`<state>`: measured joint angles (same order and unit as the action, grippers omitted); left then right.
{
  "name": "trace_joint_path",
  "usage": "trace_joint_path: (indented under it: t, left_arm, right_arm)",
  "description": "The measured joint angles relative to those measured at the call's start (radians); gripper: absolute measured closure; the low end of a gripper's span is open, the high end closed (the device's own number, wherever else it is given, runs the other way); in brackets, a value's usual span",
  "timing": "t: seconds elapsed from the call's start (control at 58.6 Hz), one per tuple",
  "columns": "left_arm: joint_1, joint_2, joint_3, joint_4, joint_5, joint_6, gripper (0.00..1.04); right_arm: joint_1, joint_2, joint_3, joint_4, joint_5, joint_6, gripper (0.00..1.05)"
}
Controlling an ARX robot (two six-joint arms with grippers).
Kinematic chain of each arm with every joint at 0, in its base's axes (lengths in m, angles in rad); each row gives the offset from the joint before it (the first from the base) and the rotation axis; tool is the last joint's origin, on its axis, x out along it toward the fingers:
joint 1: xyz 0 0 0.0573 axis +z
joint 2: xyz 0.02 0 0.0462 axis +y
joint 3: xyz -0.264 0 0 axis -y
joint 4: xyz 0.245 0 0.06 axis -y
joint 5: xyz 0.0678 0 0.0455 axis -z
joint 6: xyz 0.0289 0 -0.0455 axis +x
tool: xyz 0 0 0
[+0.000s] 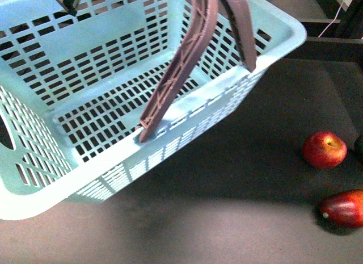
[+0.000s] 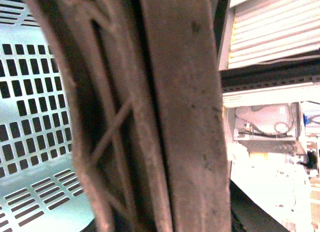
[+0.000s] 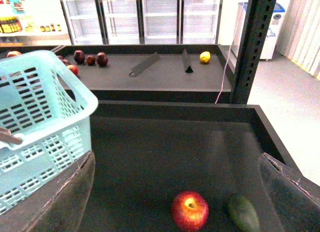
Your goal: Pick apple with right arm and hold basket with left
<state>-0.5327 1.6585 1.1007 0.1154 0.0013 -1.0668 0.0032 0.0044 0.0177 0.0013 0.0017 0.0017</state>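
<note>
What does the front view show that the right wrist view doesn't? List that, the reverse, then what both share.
Front only: the dark pointed red fruit and the slotted floor of the basket. Right wrist only: a yellow fruit on the far shelf and glass-door coolers behind it. Both: the apple and the basket's outer wall.

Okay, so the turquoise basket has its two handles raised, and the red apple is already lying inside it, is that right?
Not quite. The handles are raised, but the apple is not inside the basket. It lies outside, on the dark surface to the basket's right. The front view shows this, and it also shows the basket's slotted floor bare.
</note>
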Motion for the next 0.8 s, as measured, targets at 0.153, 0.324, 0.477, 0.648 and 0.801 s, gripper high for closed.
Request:
trace_joint_path:
  t: [0.153, 0.324, 0.477, 0.648, 0.801]
  left_arm:
    - [-0.038, 0.000, 0.003, 0.007, 0.006, 0.037, 0.79]
    - [-0.072, 0.000, 0.021, 0.007, 0.018, 0.053, 0.79]
    - [-0.097, 0.000, 0.031, 0.005, 0.026, 0.070, 0.79]
    - [-0.102, 0.000, 0.032, 0.003, 0.032, 0.075, 0.79]
    - [-0.102, 0.000, 0.032, 0.003, 0.031, 0.076, 0.79]
  right_arm:
    - [0.000, 0.000, 0.000, 0.000, 0.000, 0.000, 0.09]
    - [0.000, 0.000, 0.000, 0.000, 0.000, 0.000, 0.09]
    - [0.000, 0.000, 0.000, 0.000, 0.000, 0.000, 0.09]
    - [0.000, 0.000, 0.000, 0.000, 0.000, 0.000, 0.09]
    - [0.000, 0.000, 0.000, 0.000, 0.000, 0.000, 0.09]
